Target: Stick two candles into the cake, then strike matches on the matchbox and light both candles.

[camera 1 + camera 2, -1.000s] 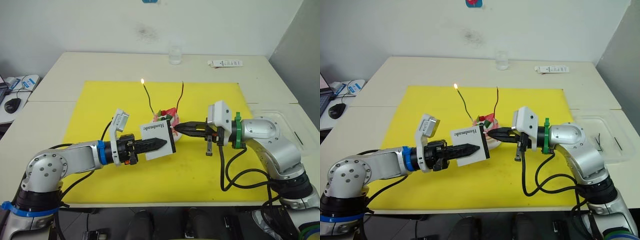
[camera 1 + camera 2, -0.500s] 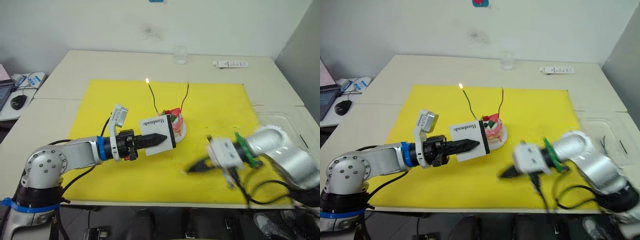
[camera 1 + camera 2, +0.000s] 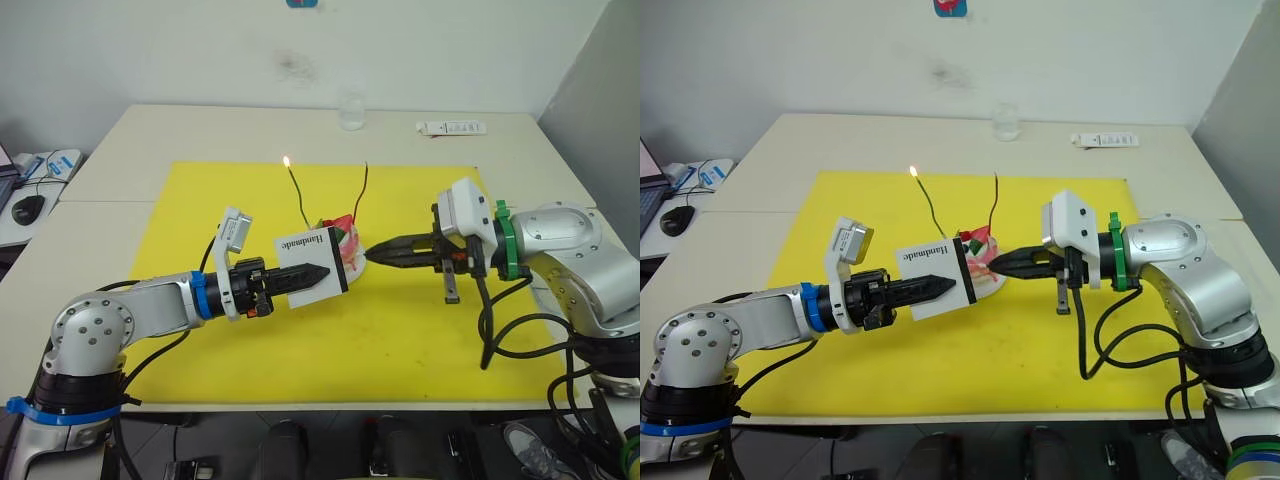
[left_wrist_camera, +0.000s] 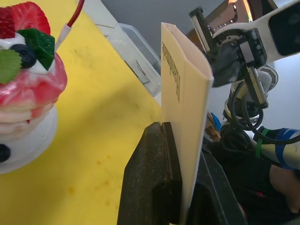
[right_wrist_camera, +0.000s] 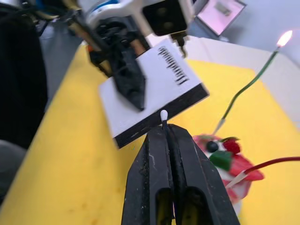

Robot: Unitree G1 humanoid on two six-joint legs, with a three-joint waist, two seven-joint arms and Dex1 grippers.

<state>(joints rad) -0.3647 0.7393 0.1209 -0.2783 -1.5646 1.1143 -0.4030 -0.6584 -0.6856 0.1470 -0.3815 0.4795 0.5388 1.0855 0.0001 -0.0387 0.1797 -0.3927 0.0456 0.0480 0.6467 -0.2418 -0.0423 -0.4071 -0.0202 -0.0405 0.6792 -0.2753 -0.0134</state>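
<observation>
On the table [image 3: 140, 135], my left claw [image 3: 318, 272] grips the matchbox [image 3: 315, 260] just left of the cake [image 3: 982, 262]; green candle [image 3: 298, 200] burns, red candle [image 3: 362, 192] unlit; my right claw [image 3: 374, 253] pinches a match [image 5: 163, 117] near the cake's right.

Looks like an office or lab room: plain white wall [image 3: 200, 50], pale desk [image 3: 200, 130] covered by a yellow mat [image 3: 420, 330], computer mouse [image 3: 25, 209] and papers [image 3: 50, 163] on a side desk, narrow white box [image 3: 450, 127], clear glass [image 3: 350, 110], clear plastic tray [image 3: 1210, 270].
</observation>
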